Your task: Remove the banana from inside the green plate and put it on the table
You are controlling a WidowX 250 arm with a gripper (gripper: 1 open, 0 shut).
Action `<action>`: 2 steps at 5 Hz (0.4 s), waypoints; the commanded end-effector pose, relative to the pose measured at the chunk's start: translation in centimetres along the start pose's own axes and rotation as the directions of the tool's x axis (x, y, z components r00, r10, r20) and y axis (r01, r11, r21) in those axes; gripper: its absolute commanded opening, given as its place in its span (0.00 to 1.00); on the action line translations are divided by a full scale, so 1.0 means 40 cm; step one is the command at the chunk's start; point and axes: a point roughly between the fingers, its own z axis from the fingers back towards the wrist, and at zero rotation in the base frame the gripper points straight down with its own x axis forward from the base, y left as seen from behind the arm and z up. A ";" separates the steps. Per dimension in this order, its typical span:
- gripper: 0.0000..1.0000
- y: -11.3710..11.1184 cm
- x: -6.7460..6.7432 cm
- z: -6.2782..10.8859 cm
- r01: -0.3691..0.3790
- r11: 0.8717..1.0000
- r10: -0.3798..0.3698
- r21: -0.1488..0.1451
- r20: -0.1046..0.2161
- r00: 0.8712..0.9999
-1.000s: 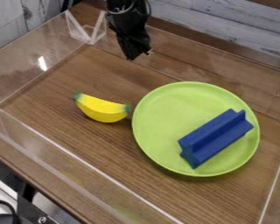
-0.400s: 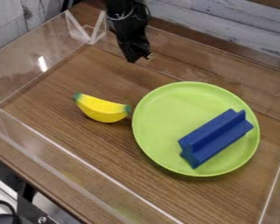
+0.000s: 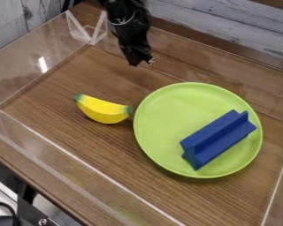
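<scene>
A yellow toy banana [image 3: 102,109] lies on the wood-grain surface [image 3: 61,79] just left of the green plate [image 3: 168,115] holding a blue block [image 3: 217,138], while the pincer [image 3: 141,60], pinched closed and empty, hangs behind.

Yellow banana [image 3: 103,109] beside green plate [image 3: 168,110]

Clear acrylic walls [image 3: 26,66] are seen along the edges of the work surface, with bright glints of light caught on the left panel and a folded transparent piece [image 3: 87,31] standing at the far corner. Beyond the far edge a pale, whitewashed plank surface [image 3: 226,22] is visible. At the lower left, dark cables [image 3: 20,212] are glimpsed below the front edge.
</scene>
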 end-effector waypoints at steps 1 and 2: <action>0.00 0.011 0.024 0.035 0.015 0.999 -0.017 0.032 0.059 0.998; 0.00 0.012 0.024 0.031 0.019 0.999 -0.022 0.035 0.070 0.997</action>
